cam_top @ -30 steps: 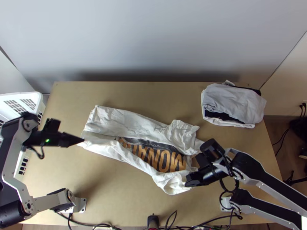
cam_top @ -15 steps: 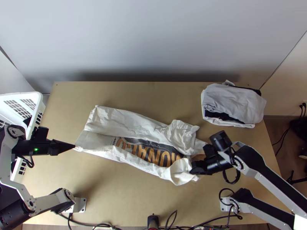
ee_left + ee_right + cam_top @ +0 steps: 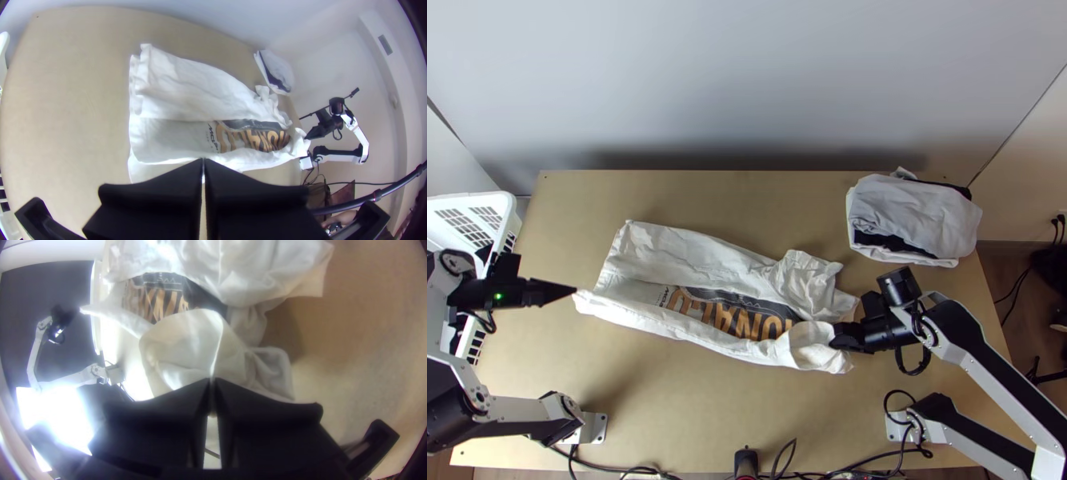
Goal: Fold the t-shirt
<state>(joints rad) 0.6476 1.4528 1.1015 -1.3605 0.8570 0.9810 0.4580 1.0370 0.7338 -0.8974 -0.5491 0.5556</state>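
Two pairs of jaws, both pinching one t-shirt (image 3: 683, 254), one cloth pile (image 3: 917, 214) apart.

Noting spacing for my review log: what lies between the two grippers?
In the top view, the white t-shirt, its dark-and-gold print partly exposed, lies between the left gripper and the right gripper.
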